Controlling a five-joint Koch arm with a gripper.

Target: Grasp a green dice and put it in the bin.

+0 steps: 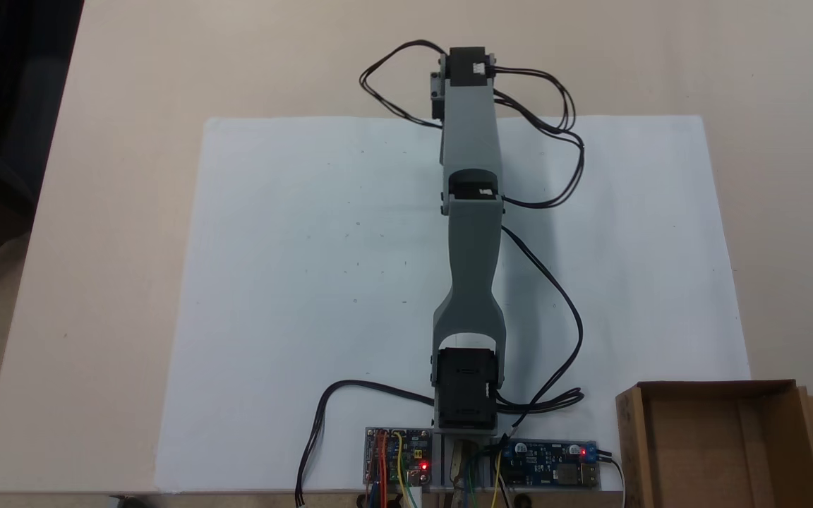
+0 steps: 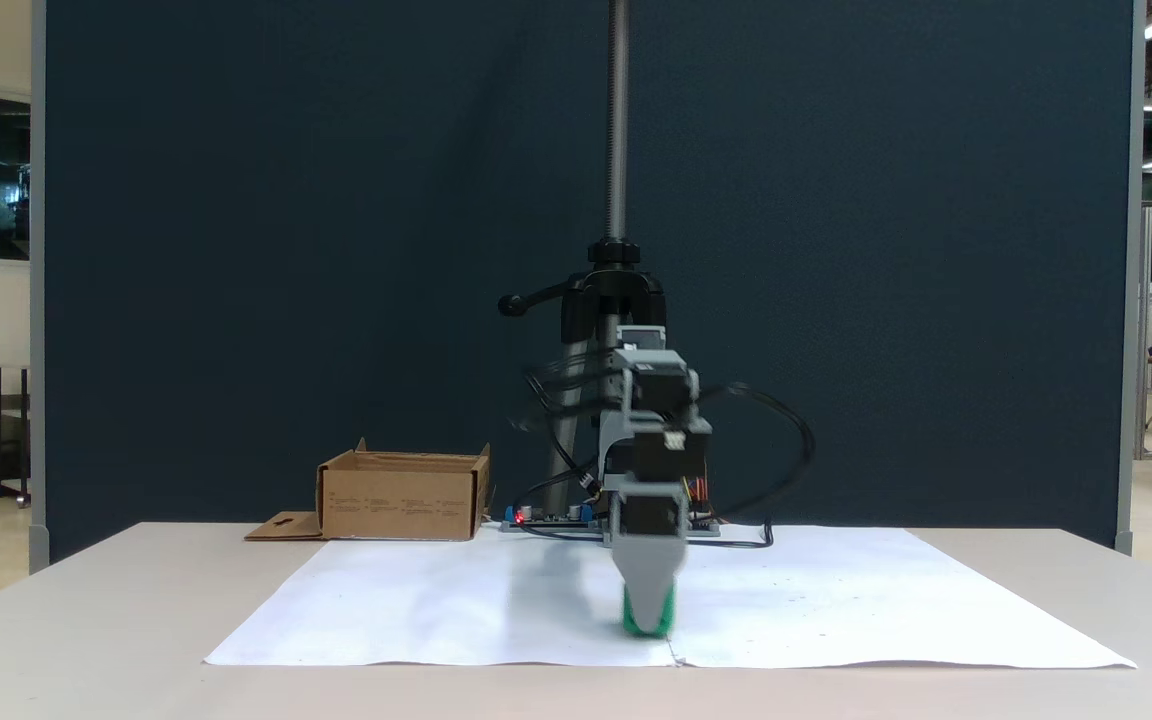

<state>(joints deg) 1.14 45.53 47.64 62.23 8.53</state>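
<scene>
In a fixed view from the front, my gripper [image 2: 648, 618] points down at the white paper, near its front edge. One grey jaw faces the camera and hides the other. The green dice [image 2: 670, 606] sits right behind that jaw at paper level, with green showing on both sides and under the tip. Whether the jaws press on it cannot be made out. Seen from above, the arm [image 1: 470, 212] stretches straight out across the sheet and its wrist covers the gripper and the dice. The bin [image 1: 703, 451] [image 2: 401, 495], a brown cardboard box, stands beside the arm's base.
White paper [image 1: 308, 282] covers the middle of the beige table. Circuit boards [image 1: 396, 458] and loose black cables [image 1: 555, 127] lie at the arm's base and around the wrist. A tripod [image 2: 616, 290] stands behind the base, in front of a dark blue partition.
</scene>
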